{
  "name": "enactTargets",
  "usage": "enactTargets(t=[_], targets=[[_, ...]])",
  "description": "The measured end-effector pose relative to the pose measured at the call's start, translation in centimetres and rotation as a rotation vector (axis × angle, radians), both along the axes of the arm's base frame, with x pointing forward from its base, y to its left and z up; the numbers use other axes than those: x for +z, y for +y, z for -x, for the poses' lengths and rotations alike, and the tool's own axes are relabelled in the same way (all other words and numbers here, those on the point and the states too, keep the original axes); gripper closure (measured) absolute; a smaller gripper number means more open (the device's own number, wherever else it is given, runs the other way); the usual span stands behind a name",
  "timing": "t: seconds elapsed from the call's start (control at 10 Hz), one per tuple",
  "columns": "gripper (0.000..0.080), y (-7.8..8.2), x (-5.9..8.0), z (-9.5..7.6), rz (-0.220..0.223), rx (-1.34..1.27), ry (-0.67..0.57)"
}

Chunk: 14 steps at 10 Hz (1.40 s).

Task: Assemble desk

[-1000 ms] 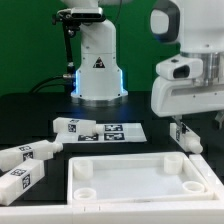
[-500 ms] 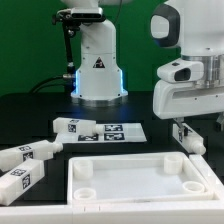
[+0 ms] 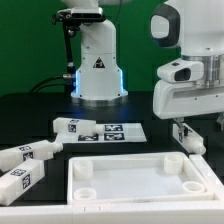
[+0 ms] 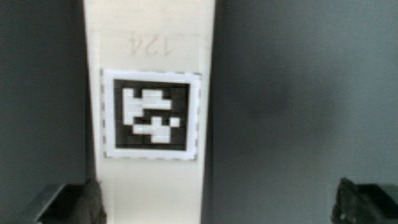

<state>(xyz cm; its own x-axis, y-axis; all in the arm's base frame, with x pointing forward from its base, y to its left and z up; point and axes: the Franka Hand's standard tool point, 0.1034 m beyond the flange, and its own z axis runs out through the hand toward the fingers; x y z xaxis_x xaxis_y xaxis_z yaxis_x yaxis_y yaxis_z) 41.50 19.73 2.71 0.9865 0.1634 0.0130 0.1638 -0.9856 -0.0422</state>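
Observation:
The desk lies in loose parts. Its white rimmed tabletop (image 3: 140, 157) lies at the front of the exterior view. Three white tagged legs (image 3: 72, 127) (image 3: 30, 153) (image 3: 20, 181) lie toward the exterior view's left. My gripper (image 3: 186, 138) hangs open behind the tabletop's far corner, on the exterior view's right. In the wrist view a further white leg (image 4: 151, 50) with a black-and-white tag (image 4: 153, 115) lies on the dark table below my gripper (image 4: 217, 205). It sits between the spread fingers (image 4: 71, 205), close to one of them, and is not gripped.
The marker board (image 3: 122, 130) lies flat behind the tabletop, with one leg resting at its edge. The white robot base (image 3: 98, 65) with the triangle logo stands at the back. The arm's white body (image 3: 190, 85) fills the upper part of the exterior view's right.
The arm's wrist has shifted very slightly over the first half second, then held still. The jaws stay open and the leg between them has shifted slightly to the exterior view's right.

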Motion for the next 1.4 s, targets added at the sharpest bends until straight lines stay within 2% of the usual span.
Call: enactTargets(t=[0.2, 0.4, 0.6, 0.8, 1.1, 1.3, 1.4], targets=[[0.0151, 0.1, 0.1, -0.4, -0.013, 0.003, -0.033], [0.0151, -1.9, 1.5, -1.4, -0.014, -0.013, -0.018], [0.0151, -2.5, -0.3, -1.1, -0.014, -0.030, -0.015], [0.0151, -2.0, -1.9, -0.2, -0.013, -0.048, -0.004], [0.0176, -1.7, -2.0, -0.1, -0.013, -0.041, -0.002], [0.0520, -1.8, -1.9, -0.1, -0.012, 0.018, -0.005], [0.0515, -2.3, -1.3, -0.1, -0.003, 0.118, 0.014]])
